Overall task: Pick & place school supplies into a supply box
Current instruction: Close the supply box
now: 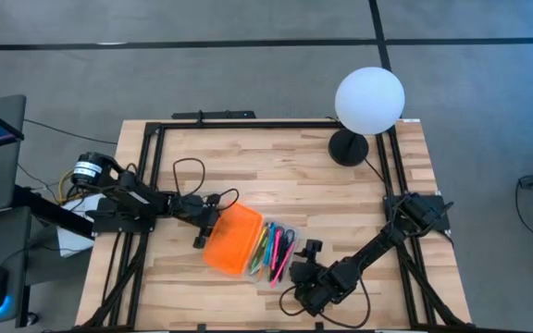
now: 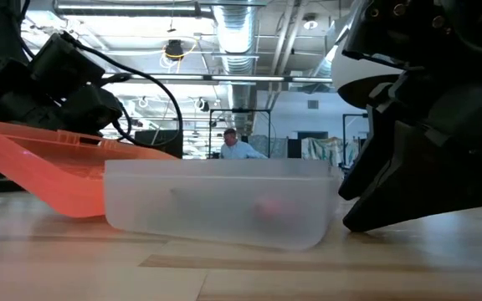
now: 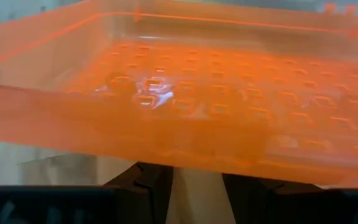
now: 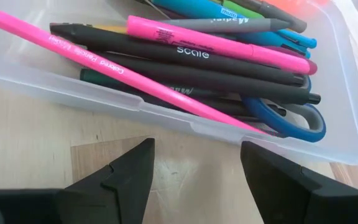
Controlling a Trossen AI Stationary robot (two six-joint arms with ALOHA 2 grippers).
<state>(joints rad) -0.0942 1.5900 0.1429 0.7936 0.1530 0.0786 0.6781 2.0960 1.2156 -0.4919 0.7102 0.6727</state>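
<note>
The supply box stands mid-table, a clear case [image 1: 278, 252] with its orange lid [image 1: 232, 239] swung open toward the table's left. The lid [image 2: 57, 171] is tilted, its free edge raised. The school supplies lie inside the case [image 4: 347, 118]: a pink pencil [image 4: 135, 78], a pink marker [image 4: 216, 43], black pens, blue and green pens, and blue-handled scissors [image 4: 291, 121]. My left gripper [image 1: 202, 225] is open at the lid's free edge [image 3: 185, 158]. My right gripper [image 4: 194, 155] is open over bare table, just off the case's near-right long wall, touching nothing. My left gripper comes slanting down from the table's left, its two fingers [image 3: 154, 180] reaching beneath the lid's free long edge [image 3: 197, 163], which lies across them. The orange rim hides the fingertips, so I cannot tell whether they touch it.
A white globe lamp [image 1: 368, 100] on a black base stands at the far right corner. Black frame rails [image 1: 146, 185] run along the table's edges, and cables lie near the left arm. Bare wood lies toward the far side. A person [image 2: 237, 146] shows far behind the table.
</note>
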